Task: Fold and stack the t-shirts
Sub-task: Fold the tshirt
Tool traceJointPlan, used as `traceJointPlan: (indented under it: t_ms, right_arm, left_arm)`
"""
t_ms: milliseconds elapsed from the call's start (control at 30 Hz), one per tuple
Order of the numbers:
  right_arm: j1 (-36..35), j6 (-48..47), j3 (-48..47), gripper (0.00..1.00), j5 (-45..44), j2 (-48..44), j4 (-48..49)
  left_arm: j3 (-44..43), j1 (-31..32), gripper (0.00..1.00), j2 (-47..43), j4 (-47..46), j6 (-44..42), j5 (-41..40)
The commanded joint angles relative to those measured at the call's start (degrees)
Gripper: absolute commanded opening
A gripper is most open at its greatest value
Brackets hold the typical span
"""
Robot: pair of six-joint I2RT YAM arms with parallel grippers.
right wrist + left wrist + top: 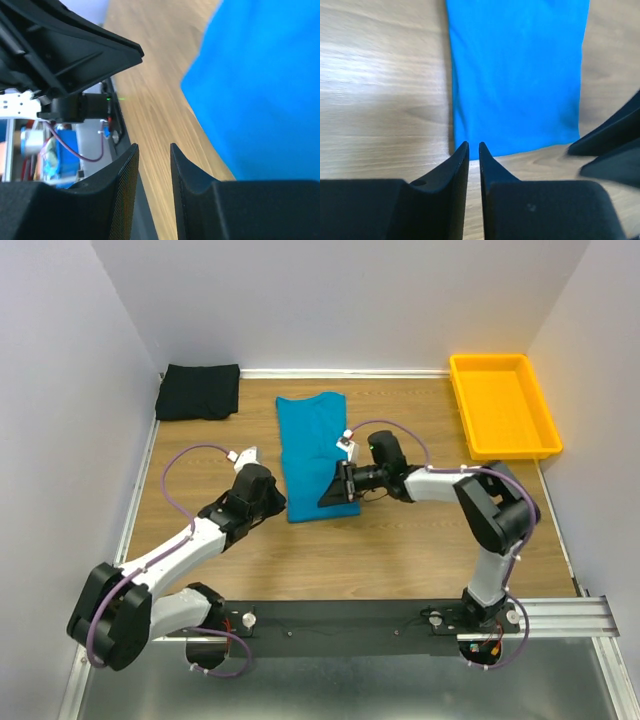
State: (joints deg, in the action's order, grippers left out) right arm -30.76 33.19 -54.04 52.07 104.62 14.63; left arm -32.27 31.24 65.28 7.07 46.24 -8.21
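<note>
The teal-blue t-shirt (312, 445) lies flat on the table as a long narrow strip running front to back. It also shows in the left wrist view (515, 75) and the right wrist view (265, 90). The black t-shirt (198, 392) lies folded at the back left corner. My left gripper (281, 503) is low at the teal shirt's near left corner, jaws almost together and empty (472, 146), tips just short of the hem. My right gripper (336, 490) is at the near right corner, jaws a narrow gap apart and empty (154, 146), over the near end of the cloth.
A yellow plastic tray (540, 420) stands at the back right. White walls close the table at the back and both sides. The two grippers face each other across the shirt's near end, close together; the right gripper's fingers (612, 142) show in the left wrist view.
</note>
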Motion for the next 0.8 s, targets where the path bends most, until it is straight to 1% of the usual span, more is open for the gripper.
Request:
traceJointPlan:
  t_ms: [0,33,67,167,267,400,433,467,533,567,633,667,767]
  right_arm:
    - [-3.24,10.82,0.34,0.40,1.36,8.57,15.76]
    - [-3.86,11.28,-0.09,0.40,1.10,10.06,17.60]
    - [-4.21,11.28,-0.45,0.40,0.93,13.12,17.97]
    - [-4.22,11.46,-0.71,0.40,-1.00,17.79,18.59]
    - [-4.13,11.63,-0.54,0.40,-2.94,19.39,18.59]
    - [-4.13,11.90,0.08,0.40,-2.76,15.10,17.45]
    - [-4.22,9.37,-0.53,0.40,-3.20,11.96,15.79]
    - [-4.04,7.26,-1.41,0.41,-4.86,10.36,9.60]
    - [-3.95,1.48,-4.56,0.43,-7.32,7.37,2.98]
    - [-3.17,0.74,-5.36,0.43,-8.56,5.35,-0.01]
    - [-1.24,1.34,-6.51,0.43,-6.82,4.19,-0.13]
    - [0.95,1.61,-8.34,0.43,-5.16,4.45,-0.13]
    - [4.55,1.35,-11.08,0.43,-4.70,5.94,-0.13]
  left_arm:
    - [0.37,-0.04,0.23,-3.30,4.53,4.64,-8.13]
    - [0.63,-0.13,0.24,-3.66,5.14,4.82,-8.49]
    - [0.81,-0.22,0.24,-3.93,5.15,4.91,-8.58]
    - [1.25,-0.31,0.25,-4.63,5.23,5.35,-8.67]
    - [1.25,-0.39,0.25,-4.46,5.50,5.35,-8.58]
    - [1.07,-0.39,0.27,-4.37,5.41,4.83,-8.49]
    - [0.98,-0.48,0.27,-4.11,5.15,4.57,-8.49]
    - [0.98,-0.57,0.28,-4.02,4.45,4.30,-8.32]
    - [0.72,-1.10,0.29,-2.45,3.48,3.07,-7.00]
    - [-0.06,-1.88,0.29,-1.65,2.61,2.46,-6.56]
    - [-1.21,-2.32,0.29,0.98,1.11,0.27,-5.34]
    - [-2.52,-3.02,0.29,2.12,-0.81,-0.53,-4.89]
    - [-5.94,-4.87,0.27,7.57,-4.42,-3.96,-2.17]
